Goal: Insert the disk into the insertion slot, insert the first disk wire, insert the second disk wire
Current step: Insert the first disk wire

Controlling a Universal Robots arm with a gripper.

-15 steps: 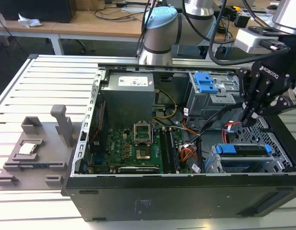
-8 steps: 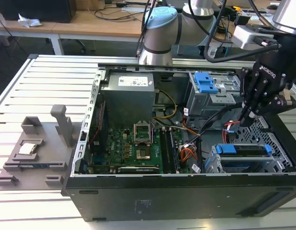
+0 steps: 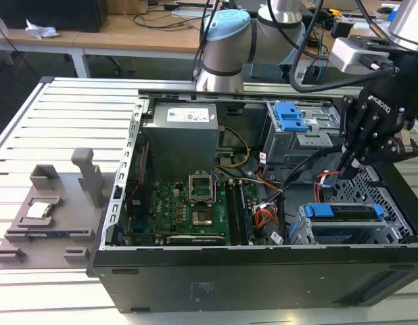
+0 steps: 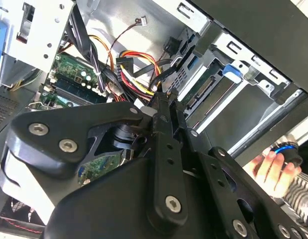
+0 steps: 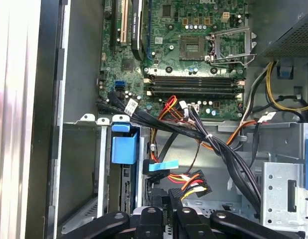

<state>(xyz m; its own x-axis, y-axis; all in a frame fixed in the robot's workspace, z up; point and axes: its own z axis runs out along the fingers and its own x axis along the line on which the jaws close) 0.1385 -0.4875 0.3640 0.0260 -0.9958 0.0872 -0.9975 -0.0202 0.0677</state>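
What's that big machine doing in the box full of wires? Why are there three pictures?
The box is an open computer case lying on a slatted table. The machine is a robot arm; its black claw, the gripper, reaches into the case. One picture is taken from outside. The other two come from cameras riding on the arm, looking at the green circuit board and coloured wires. The disk, in its blue frame, already sits in the insertion slot. A grey tray lies beside the case. The gripper seems to hold something.
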